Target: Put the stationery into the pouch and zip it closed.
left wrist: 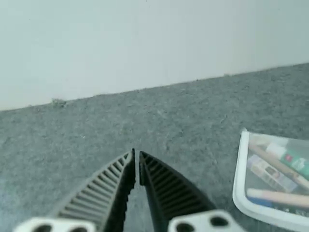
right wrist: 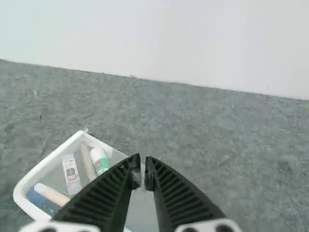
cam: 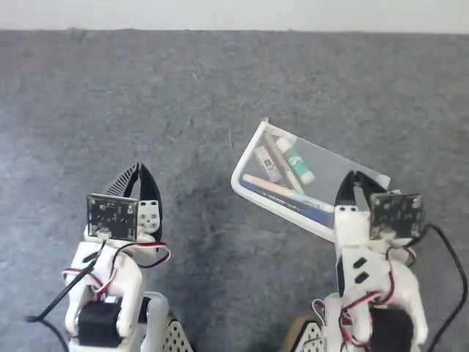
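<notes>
L gripper (left wrist: 136, 159): jaws pressed together w/ a hairline slit at the tips, nothing between them, hanging over bare grey mat (cam: 146, 95), well apart from the pouch.

R gripper (right wrist: 141, 166): jaws also closed, tips over the pouch's near end by the arm (can't tell if anything's pinched there).

Pouch (cam: 330, 167): clear w/ white rim, lying flat and skewed on the mat, between the arms but closer to the R one.

Inside it:
- white glue stick w/ green label (cam: 297, 163)
- small labelled block (cam: 267, 163) beside it
- pale wooden stick (cam: 267, 183)
- blue pen (cam: 293, 202) along the rim nearest the arms

White wall (left wrist: 145, 38) behind the mat's far edge.
</notes>
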### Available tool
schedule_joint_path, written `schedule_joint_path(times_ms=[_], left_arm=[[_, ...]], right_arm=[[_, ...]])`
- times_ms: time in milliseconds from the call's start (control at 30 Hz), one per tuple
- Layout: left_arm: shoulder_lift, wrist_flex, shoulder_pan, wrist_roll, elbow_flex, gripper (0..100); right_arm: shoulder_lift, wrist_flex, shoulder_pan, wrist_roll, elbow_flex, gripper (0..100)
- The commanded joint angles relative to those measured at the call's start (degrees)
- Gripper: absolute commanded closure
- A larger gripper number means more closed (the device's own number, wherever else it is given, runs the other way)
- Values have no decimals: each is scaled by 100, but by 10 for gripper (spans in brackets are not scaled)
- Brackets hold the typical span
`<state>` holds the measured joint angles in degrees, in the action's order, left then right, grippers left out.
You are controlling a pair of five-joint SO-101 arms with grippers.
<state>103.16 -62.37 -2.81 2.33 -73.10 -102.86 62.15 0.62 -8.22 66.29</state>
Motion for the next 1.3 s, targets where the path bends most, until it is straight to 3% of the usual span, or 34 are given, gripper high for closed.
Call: schedule_joint_path(times_ms=[0,300,467,700,933,1067,1267], left_arm=[[123,-185,0,-18,31,989],[123,-185,-9,-35,-699,988],[123,0,-9,-35,-1068,988],[123,721,-9,-44,-1991,988],[123,818,-9,-26,-2343,988],[97,730,-9,-26,-2343,988],[97,-79,0,-18,-2343,988]], right_arm=[[-136,31,4,-167,176,992],[-119,-110,13,-141,1556,992],[-101,-1156,-13,-158,3051,992],[-119,-488,-101,-149,3024,992],[-119,514,-101,-149,3024,992],[-119,980,-127,-149,3024,992],[-110,1288,-145,-149,3024,992]])
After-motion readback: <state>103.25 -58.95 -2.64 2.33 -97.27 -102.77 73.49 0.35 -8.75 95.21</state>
